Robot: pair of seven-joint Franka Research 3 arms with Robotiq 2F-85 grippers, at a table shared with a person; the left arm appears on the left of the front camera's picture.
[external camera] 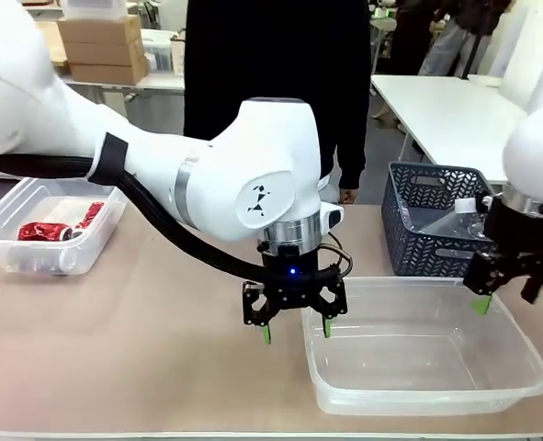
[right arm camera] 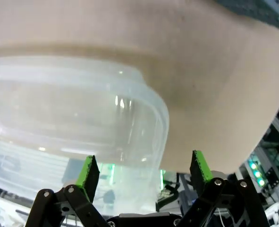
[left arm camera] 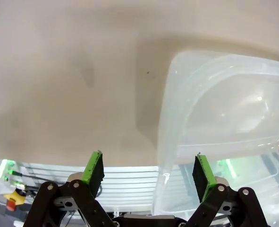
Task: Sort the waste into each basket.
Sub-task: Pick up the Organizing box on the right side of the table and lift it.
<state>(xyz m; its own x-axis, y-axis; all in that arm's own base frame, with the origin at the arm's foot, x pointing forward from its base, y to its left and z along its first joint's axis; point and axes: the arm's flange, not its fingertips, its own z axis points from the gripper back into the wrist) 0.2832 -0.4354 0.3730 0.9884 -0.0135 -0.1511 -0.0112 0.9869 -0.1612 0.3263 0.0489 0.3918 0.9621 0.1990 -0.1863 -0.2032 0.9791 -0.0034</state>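
Observation:
A clear tub at the left of the table holds crushed red cans. A second clear tub sits at the front right with nothing visible inside. My left gripper hangs open over that tub's left rim; in the left wrist view the rim runs between the open fingers of the left gripper. My right gripper is open above the tub's far right corner, and the right wrist view shows the tub's rounded corner ahead of the right gripper. A clear bottle lies in the lattice basket.
A dark blue-grey lattice basket stands just behind the right tub. A person in dark clothes stands at the table's far edge, one hand hanging near it. Bare tabletop stretches between the two tubs.

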